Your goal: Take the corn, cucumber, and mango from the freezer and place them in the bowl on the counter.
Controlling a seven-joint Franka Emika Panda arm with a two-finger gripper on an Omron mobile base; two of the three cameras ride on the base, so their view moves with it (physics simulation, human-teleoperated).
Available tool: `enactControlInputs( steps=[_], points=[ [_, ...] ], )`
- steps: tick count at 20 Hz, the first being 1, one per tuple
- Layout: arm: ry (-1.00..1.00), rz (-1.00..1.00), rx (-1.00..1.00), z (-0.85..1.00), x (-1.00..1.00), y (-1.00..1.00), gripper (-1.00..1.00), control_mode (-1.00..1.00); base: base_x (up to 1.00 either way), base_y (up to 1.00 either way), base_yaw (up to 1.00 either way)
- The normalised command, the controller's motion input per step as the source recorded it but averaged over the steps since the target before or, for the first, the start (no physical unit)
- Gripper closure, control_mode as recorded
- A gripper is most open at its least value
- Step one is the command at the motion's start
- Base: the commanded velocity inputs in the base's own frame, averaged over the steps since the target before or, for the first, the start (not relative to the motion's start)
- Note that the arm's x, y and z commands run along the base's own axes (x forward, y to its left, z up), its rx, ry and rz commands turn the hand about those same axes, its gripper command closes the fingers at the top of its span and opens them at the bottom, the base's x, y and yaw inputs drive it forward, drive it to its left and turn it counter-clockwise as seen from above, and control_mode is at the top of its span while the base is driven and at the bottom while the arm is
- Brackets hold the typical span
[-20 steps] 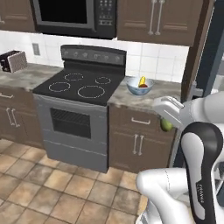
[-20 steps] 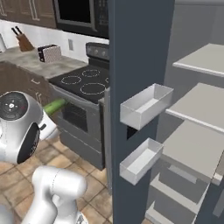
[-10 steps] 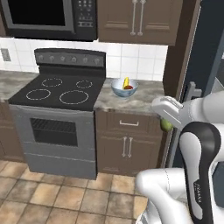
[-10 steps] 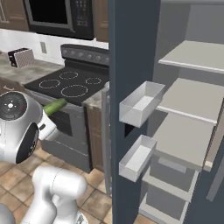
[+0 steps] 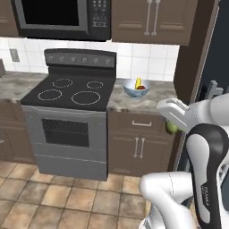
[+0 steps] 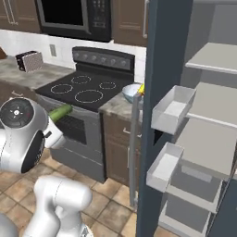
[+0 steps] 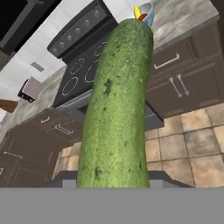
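Long dark green cucumber (image 7: pixel 116 109), mottled skin, clamped tight in the fingers (image 7: pixel 113 181), runs up the hand view, end just under the glossy pale blue-white bowl (image 5: pixel 136 88) on the marbled grey-brown surface (image 5: pixel 147 100). Left base view shows yellow corn (image 5: pixel 138 82) and red mango (image 5: pixel 142 87) inside; fingertips hidden behind the cucumber.

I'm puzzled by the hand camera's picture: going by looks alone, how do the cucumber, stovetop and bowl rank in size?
1. cucumber, looming because it is right at the lens
2. stovetop
3. bowl, tiny because far off

Looks only, not true size.
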Motion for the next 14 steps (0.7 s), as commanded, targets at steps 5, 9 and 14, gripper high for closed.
enactControlInputs(
  steps=[5,9,14],
  points=[
    [0.0,0.0,0.0,0.0,0.0,0.0,1.0,1.0,0.41,0.63,-0.04],
    [0.0,0.0,0.0,0.0,0.0,0.0,1.0,1.0,1.0,0.49,-0.37],
    [0.0,0.0,0.0,0.0,0.0,0.0,1.0,1.0,1.0,0.56,-0.61]
  ],
)
